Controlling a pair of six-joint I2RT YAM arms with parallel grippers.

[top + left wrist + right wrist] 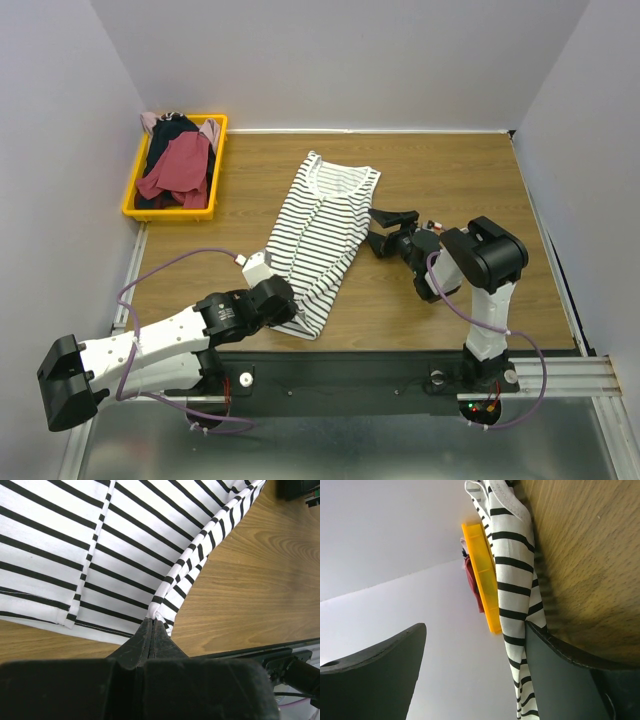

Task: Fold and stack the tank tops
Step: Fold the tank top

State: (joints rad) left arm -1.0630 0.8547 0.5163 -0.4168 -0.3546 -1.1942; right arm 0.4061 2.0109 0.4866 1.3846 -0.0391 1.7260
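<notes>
The white black-striped tank top [325,235] lies on the wooden table with its right side raised in a ridge, neck toward the back. My left gripper [292,312] is shut on its near right edge by the hem; the left wrist view shows the fingertips [152,625] pinching the striped cloth [125,545]. My right gripper [385,228] is open and empty, turned sideways at the top's right edge. In the right wrist view [475,670] one finger [560,680] rests low against the striped cloth [512,580]. A dark red top [180,165], a navy one [165,140] and a pink one [210,130] lie bunched in the bin.
A yellow bin [215,165] stands at the back left of the table and also shows in the right wrist view [485,580]. White walls close in the left, back and right. A black rail [350,375] runs along the near edge.
</notes>
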